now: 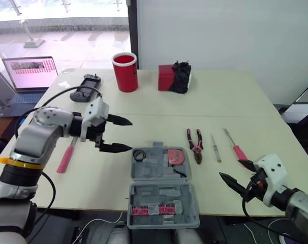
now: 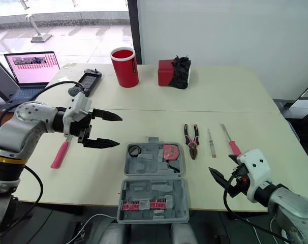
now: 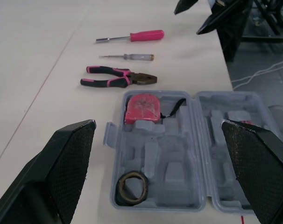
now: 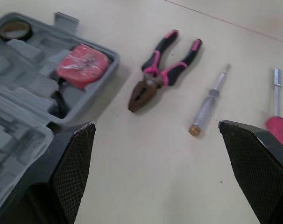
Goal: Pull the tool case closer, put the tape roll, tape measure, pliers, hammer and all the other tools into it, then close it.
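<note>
Tool case [image 1: 144, 170]: open at the 6 o'clock edge of the table [image 1: 220, 96]; tape roll [image 1: 139, 154] and tape measure [image 1: 175, 156] sit in its far half.
Pliers [image 1: 195, 145]: loose, just beside the case at its 1 to 2 o'clock; long axis runs 12 to 6, handles at 12, nose at 6.
Right gripper [image 1: 234, 171]: jaws spread wide, empty; pliers near, at its 10 o'clock.
Left gripper [image 1: 127, 134]: jaws spread wide, empty, at the case's 10 o'clock; pliers well apart, across the case.
Hammer [image 1: 66, 155]: pink handle at the left gripper's 8 o'clock.
Nearer arm for pliers: right, likely closing across the handles.

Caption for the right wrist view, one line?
Open tool case holds tape roll and tape measure; pliers, clear screwdriver and pink screwdriver lie beside it.
</note>
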Tool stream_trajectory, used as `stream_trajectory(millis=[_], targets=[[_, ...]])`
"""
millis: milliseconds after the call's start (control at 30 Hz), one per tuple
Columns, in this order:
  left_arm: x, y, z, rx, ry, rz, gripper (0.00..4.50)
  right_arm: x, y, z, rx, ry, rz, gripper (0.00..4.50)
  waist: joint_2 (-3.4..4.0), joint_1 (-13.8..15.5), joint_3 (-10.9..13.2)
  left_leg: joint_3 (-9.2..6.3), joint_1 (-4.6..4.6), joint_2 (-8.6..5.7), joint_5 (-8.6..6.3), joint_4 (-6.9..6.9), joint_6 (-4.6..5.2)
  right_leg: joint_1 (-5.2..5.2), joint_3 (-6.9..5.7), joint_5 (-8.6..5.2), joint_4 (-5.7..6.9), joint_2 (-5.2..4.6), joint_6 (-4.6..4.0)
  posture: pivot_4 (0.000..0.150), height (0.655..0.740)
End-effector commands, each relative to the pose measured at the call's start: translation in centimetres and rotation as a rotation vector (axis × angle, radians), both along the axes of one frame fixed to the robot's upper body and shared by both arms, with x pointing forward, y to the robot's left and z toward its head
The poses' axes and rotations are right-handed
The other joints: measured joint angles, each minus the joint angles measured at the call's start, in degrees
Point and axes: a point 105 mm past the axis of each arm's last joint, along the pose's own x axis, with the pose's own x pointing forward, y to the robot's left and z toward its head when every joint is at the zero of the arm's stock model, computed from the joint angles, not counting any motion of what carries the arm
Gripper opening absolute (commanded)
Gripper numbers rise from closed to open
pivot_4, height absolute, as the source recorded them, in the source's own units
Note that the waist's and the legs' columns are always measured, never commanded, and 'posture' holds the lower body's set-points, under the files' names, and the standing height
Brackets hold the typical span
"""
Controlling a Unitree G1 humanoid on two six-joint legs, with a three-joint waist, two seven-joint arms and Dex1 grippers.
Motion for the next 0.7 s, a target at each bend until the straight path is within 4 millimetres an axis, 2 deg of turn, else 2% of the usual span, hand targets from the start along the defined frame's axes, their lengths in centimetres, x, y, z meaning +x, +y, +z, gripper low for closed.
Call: stream_trajectory(millis=[33,200,367,500,700], targets=[[-0.1,0.0,0.4,0.011,-0.029,-0.015,4.50,0.7,1.5,-0.1,0.035,0.012,0.029,4.46,0.00,-0.17,0.00,0.00,0.00,0.00,0.00,0.00,0.00,0.00,0.00,0.00,0.00,0.00,0.00,0.150,0.7400],[-0.4,0.3,-0.1,0.016,-0.034,0.007,4.50,2.3,1.9,-0.9,0.075,0.009,0.018,4.46,0.00,-0.04,0.00,0.00,-0.01,0.00,0.00,-0.01,0.00,0.00,0.00,0.00,0.00,0.00,0.01,0.150,0.7400],[-1.3,0.5,-0.8,0.001,-0.025,0.053,4.50,5.5,3.1,-3.0,0.082,0.028,-0.018,4.46,-0.01,-0.30,0.00,0.00,-0.02,0.01,0.00,0.00,0.00,-0.01,0.00,0.01,-0.01,-0.01,0.00,0.150,0.7400],[-1.8,0.3,-0.5,-0.032,-0.044,0.088,4.50,8.2,3.5,-4.3,0.099,0.039,-0.047,4.46,-0.01,-0.34,0.00,-0.03,-0.02,0.01,0.00,0.01,0.00,-0.02,-0.01,0.01,0.05,0.00,0.01,0.150,0.7400],[-2.5,0.4,-0.3,-0.041,-0.045,0.135,4.50,10.4,3.4,-4.5,0.117,0.028,-0.063,4.46,0.00,-0.18,0.00,-0.03,-0.02,0.01,0.00,-0.05,0.00,-0.03,-0.03,0.11,0.05,0.00,0.24,0.150,0.7400]])
